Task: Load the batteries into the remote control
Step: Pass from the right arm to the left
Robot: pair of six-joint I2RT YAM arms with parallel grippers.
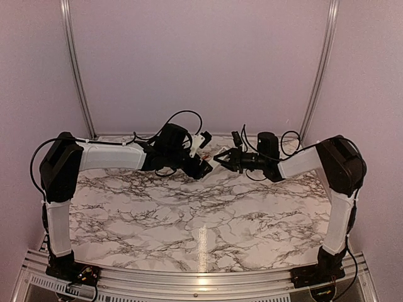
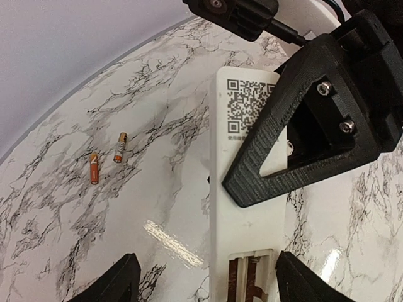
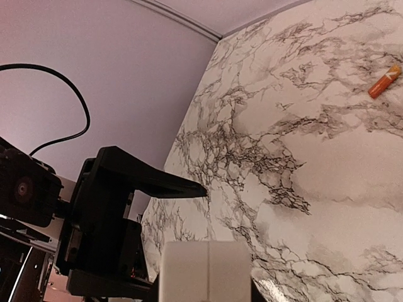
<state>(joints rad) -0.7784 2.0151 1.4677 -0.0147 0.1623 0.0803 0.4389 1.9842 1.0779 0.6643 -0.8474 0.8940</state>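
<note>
- Right hand (image 1: pixel 223 157) clamped on the remote (image 2: pixel 245 229) near mid-length, seemingly carried clear of the surface (image 2: pixel 151 88), though hard to confirm.
- Left hand (image 2: pixel 211 278) spread apart, fingers (image 2: pixel 123 280) flanking the bay end of the remote without touching, holding nothing.
- Bay (image 2: pixel 249 277) open and empty, with springs on show.
- Batteries (image 2: pixel 119 147) lying loose side by side on the surface, well apart from the remote, not yet picked up.
- Risk of the remote twisting or sliding in a one-handed grip on smooth plastic, most of all under a push against a spring.
- Risk of knocking the remote when drawing the left hand off toward the batteries, given fingers so near both long edges.
- Risk of rolling: round batteries on polished marble, easily nudged away by an off-centre pinch.
- Risk of a poor pinch: tiny, low batteries, likely to squirt out or tip between wide fingers.
- Risk of wrong polarity, or of a battery jammed crooked across the bay rim; end markings too small to read here.
- Risk of the two hands colliding over the bay, with a right finger covering much of the remote's back.
</note>
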